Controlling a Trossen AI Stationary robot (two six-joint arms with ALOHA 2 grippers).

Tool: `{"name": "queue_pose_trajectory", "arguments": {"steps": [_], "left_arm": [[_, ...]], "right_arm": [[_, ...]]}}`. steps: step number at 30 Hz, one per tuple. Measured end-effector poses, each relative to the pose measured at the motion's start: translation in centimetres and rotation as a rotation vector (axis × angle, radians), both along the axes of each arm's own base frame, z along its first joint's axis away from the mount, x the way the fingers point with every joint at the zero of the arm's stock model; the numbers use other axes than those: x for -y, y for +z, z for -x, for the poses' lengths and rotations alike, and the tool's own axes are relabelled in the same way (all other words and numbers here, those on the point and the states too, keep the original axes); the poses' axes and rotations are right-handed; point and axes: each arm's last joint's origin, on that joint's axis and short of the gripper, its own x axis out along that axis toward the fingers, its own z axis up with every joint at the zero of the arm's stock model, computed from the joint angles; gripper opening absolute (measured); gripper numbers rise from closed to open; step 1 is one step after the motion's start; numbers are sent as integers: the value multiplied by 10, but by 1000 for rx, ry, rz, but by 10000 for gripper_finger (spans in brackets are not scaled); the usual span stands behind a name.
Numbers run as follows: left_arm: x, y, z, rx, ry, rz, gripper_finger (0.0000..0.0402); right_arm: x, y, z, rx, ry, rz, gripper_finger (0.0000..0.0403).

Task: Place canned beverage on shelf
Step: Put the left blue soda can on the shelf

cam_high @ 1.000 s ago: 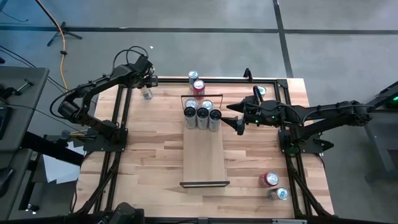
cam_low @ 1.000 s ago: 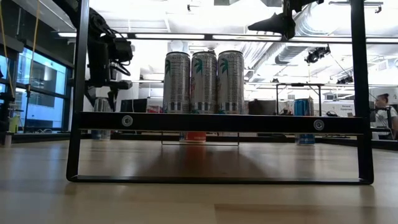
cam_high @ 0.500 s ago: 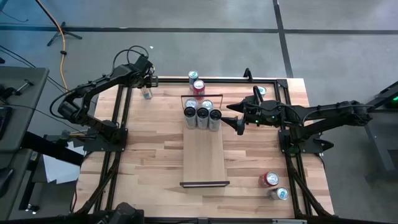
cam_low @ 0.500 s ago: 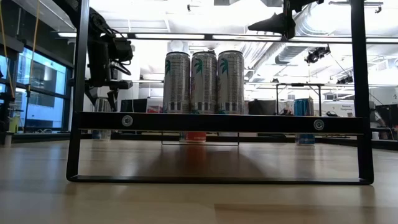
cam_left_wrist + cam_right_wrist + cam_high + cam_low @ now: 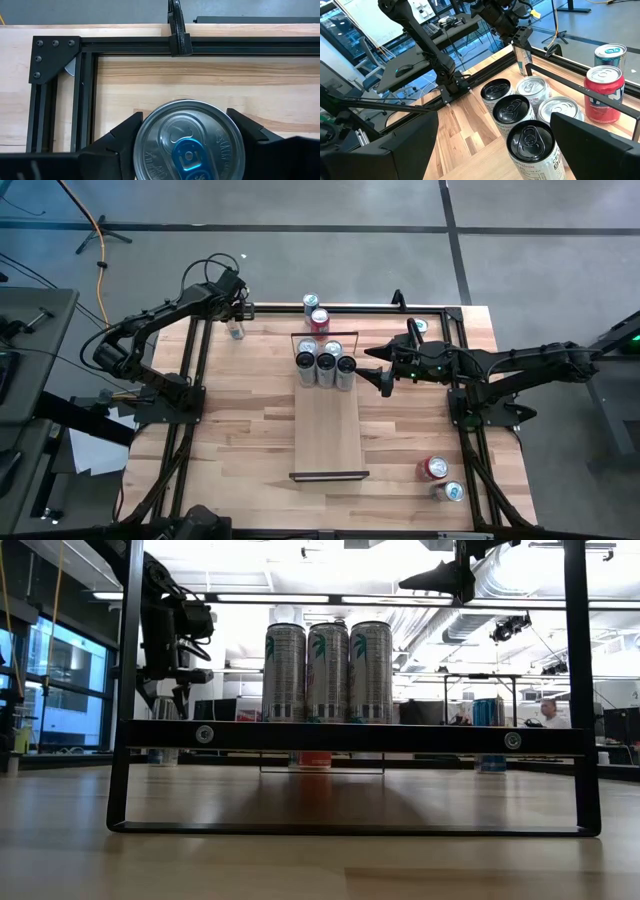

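Jaws of the left gripper (image 5: 235, 313) have closed in a little over the last moment, and now they squeeze both sides of the silver metal drink can with a blue pull tab (image 5: 189, 142). The can stands on the light wooden table (image 5: 250, 430) by its far left corner, just inside the black metal frame (image 5: 85, 47), well apart from the shelf. I think the grab is done and the lift can start, but the can has not left the table yet. The long pale wooden shelf with black end rails (image 5: 328, 430) lies in the middle of the table, and five tall silver cans (image 5: 326, 363) stand at its far end. The right gripper (image 5: 385, 370) has not moved; it waits beside those cans with its jaws wide apart and empty. There are tiny raised letters on the rim of the held can's lid, but they are too small to read. A red can with white letters (image 5: 604, 95) stands by the far edge, but its word is cut off. The tall cans show a green leafy mark (image 5: 318, 645) and no word I can read.
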Motion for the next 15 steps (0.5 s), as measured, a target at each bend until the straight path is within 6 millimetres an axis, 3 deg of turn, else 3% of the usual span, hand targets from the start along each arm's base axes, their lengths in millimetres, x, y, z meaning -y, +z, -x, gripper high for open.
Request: {"name": "queue_pose_trajectory", "arguments": {"steps": [15], "left_arm": [[0,0,0,-1,1,1,187]], "right_arm": [[0,0,0,-1,0,0,371]]}}
